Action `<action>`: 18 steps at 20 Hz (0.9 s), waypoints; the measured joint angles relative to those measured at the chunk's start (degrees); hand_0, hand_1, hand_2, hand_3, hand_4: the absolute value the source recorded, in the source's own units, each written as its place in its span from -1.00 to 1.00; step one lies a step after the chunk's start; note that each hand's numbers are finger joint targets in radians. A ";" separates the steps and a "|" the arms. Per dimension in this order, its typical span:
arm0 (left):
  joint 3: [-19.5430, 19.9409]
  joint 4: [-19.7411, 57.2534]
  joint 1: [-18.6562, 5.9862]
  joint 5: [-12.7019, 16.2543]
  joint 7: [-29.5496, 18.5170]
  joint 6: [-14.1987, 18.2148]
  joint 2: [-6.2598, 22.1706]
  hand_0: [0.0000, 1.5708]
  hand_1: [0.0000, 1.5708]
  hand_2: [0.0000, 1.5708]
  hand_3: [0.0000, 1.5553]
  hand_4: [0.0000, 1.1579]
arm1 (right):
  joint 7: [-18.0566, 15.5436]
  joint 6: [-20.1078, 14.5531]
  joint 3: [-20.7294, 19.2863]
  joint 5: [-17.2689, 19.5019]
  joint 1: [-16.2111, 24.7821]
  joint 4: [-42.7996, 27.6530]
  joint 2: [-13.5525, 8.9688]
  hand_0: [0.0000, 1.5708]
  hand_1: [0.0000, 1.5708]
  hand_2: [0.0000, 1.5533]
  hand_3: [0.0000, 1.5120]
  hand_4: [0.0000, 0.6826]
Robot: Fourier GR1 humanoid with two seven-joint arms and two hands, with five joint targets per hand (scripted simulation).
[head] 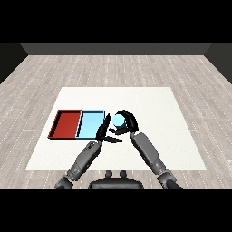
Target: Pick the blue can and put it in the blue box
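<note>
Fingers of the black right hand [126, 121] curled around the small light-blue can [118, 120], just right of the shallow light blue tray [90, 124], ready to carry it over; the left hand [103, 131] rested open alongside.

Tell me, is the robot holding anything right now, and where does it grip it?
Yes. The right hand holds the blue can, its fingers curled round the can's sides. The left hand holds nothing.

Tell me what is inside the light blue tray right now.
Nothing shows inside the light blue tray; its visible floor is bare. The left hand covers its right edge, so that strip is hidden. The blue can is outside it, in the right hand.
</note>
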 measured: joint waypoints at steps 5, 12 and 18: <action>0.00 -0.98 -0.58 0.35 1.93 -0.53 0.09 -1.00 -1.00 -1.00 -1.00 -1.00 | -0.86 -1.09 1.78 -0.07 -0.04 0.63 0.10 0.77 0.77 0.84 0.84 0.91; -1.43 0.33 -1.51 1.33 0.67 0.44 0.14 -1.00 -1.00 -1.00 -1.00 -1.00 | -0.12 -2.41 4.54 -0.60 -0.36 -0.56 0.23 0.82 0.82 0.85 0.84 0.80; -2.80 2.79 -3.28 3.60 -1.51 0.47 0.04 -1.00 -1.00 -1.00 -1.00 -0.83 | -0.85 -4.65 8.25 -1.49 -1.56 1.11 0.25 0.74 0.74 0.86 0.85 0.80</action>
